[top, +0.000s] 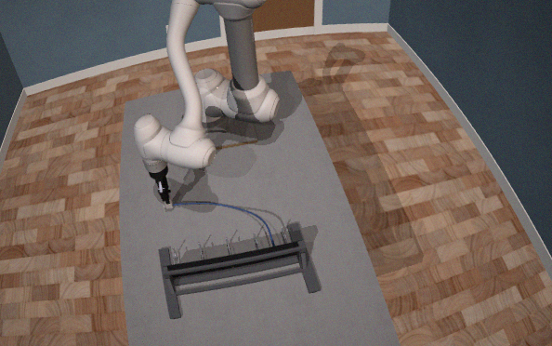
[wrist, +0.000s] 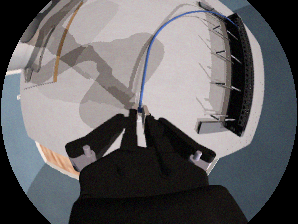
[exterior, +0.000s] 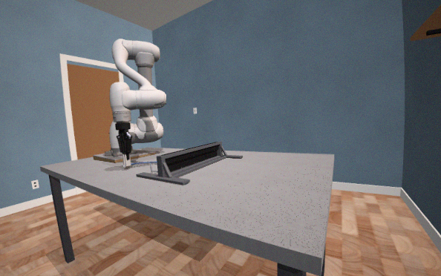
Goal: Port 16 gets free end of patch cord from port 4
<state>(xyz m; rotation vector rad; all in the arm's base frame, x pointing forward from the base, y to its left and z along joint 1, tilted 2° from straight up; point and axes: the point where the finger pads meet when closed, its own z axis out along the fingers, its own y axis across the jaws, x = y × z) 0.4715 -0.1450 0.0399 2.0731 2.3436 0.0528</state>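
A grey rack [top: 237,270] with a black patch panel stands on the grey table, also seen in the side view [exterior: 191,160] and at the right of the wrist view [wrist: 229,72]. A blue patch cord [top: 232,213] runs from the rack's back in an arc to its white free-end plug near the table's left edge. My gripper [top: 164,199] points straight down and is shut on that plug, at or just above the table top. In the wrist view the plug [wrist: 140,125] sits between the fingertips, with the cord [wrist: 152,50] curving off to the rack. The port numbers are not readable.
The arm's base [top: 242,99] stands on a wooden plate at the table's far end. The table's left edge [top: 122,205] is close to the gripper. Several thin cable hooks stick up behind the rack [top: 232,237].
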